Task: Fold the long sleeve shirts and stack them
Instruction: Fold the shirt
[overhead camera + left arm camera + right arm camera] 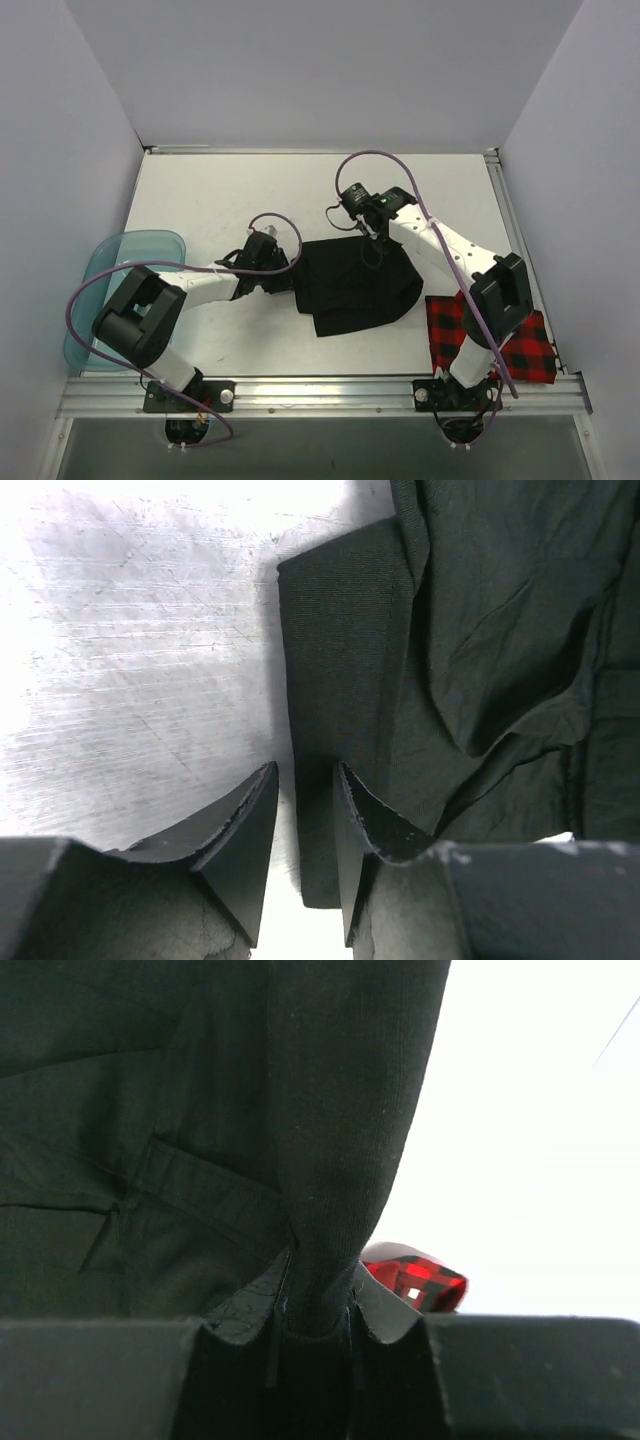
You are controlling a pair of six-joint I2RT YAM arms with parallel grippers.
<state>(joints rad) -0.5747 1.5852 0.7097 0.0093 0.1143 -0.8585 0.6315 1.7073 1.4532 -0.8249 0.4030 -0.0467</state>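
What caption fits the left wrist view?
Left hand straddles the black shirt's folded edge on the white table.

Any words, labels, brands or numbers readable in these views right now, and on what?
None can be read.
Black shirt: no label or print in view.
Checked shirt: pattern only.
Tub: no marking visible.
Arms: no legible lettering.

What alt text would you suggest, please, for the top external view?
A crumpled black shirt lies mid-table, the left tool at its left edge, the right tool at its far edge. A red check shirt lies bottom right, a teal tub left.
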